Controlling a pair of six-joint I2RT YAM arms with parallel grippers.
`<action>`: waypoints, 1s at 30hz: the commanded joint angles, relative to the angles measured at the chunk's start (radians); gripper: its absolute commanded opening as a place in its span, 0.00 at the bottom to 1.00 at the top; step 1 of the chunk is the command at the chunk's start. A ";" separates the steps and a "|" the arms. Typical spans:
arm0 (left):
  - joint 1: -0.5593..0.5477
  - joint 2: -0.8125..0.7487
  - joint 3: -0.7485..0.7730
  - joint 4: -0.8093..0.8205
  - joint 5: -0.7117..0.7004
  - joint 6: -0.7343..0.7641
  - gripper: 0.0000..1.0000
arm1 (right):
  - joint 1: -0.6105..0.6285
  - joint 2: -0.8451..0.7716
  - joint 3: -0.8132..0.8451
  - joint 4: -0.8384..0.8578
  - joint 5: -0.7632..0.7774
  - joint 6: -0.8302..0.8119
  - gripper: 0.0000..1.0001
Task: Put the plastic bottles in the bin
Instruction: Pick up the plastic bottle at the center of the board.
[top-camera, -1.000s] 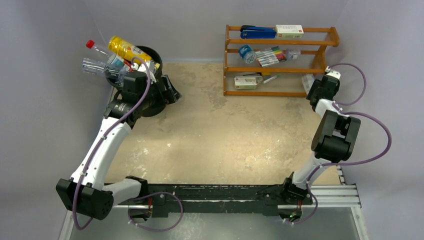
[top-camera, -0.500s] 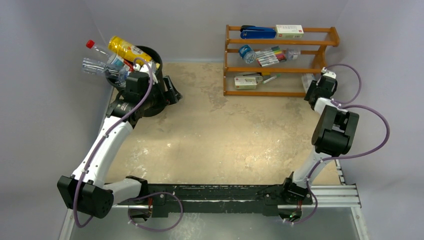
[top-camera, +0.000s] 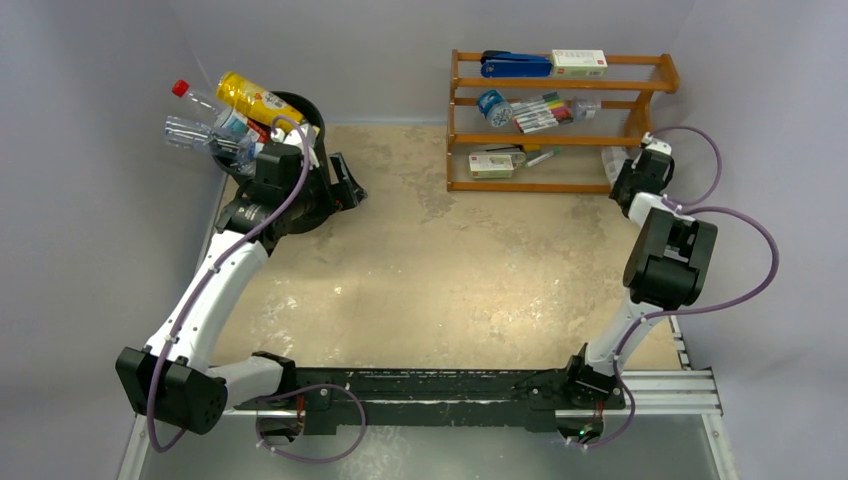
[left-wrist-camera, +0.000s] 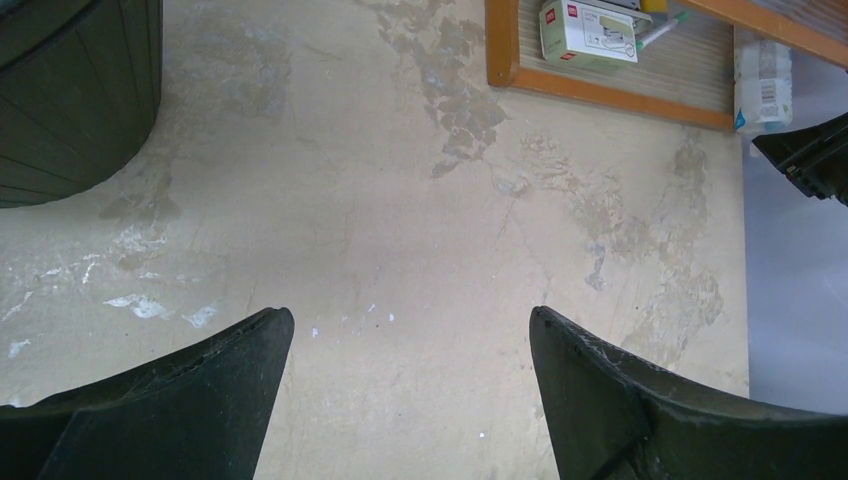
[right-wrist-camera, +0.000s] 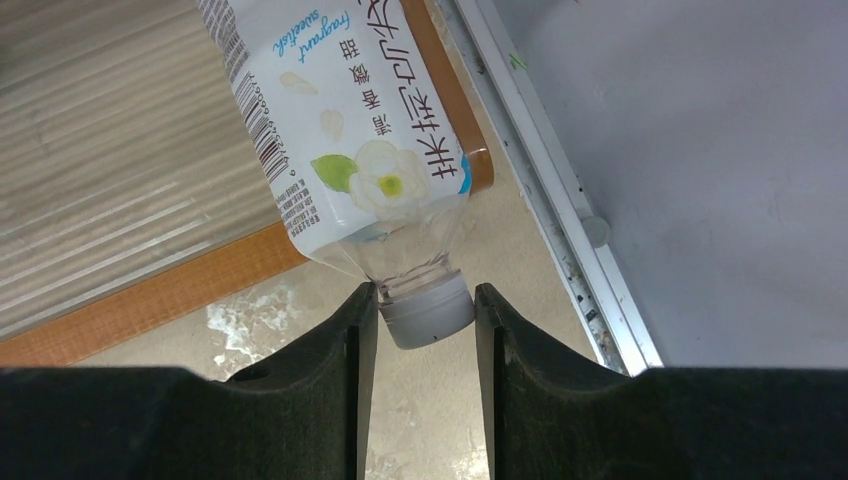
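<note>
Far-left worktop (top-camera: 450, 270) corner: bin (top-camera: 305, 108) holds perhaps four bottles (top-camera: 245, 100).
The right gripper (right-wrist-camera: 420, 310) pinches the white-labelled bottle (right-wrist-camera: 350, 130) by its cap; left gripper (left-wrist-camera: 410, 340) spread.

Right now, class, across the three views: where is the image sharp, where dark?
Top external view: even, soft light, no glare. Left wrist view: table sharp, left gripper a dark silhouette. Right wrist view: bottle label crisp, right gripper nearly black.

Bin (top-camera: 306, 104) far left, bottles (top-camera: 248, 97) piled inside; rack (top-camera: 560, 140) far right, lone bottle (right-wrist-camera: 340, 130) beside.
</note>
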 joint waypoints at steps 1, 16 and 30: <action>-0.009 0.000 0.010 0.040 -0.014 0.020 0.89 | -0.002 -0.013 0.052 -0.047 0.005 0.057 0.27; -0.011 0.017 0.125 -0.090 -0.064 0.041 0.89 | 0.008 -0.320 -0.052 -0.212 -0.019 0.284 0.22; -0.011 0.027 0.141 -0.170 -0.063 0.040 0.89 | 0.014 -0.628 -0.350 -0.232 -0.299 0.469 0.22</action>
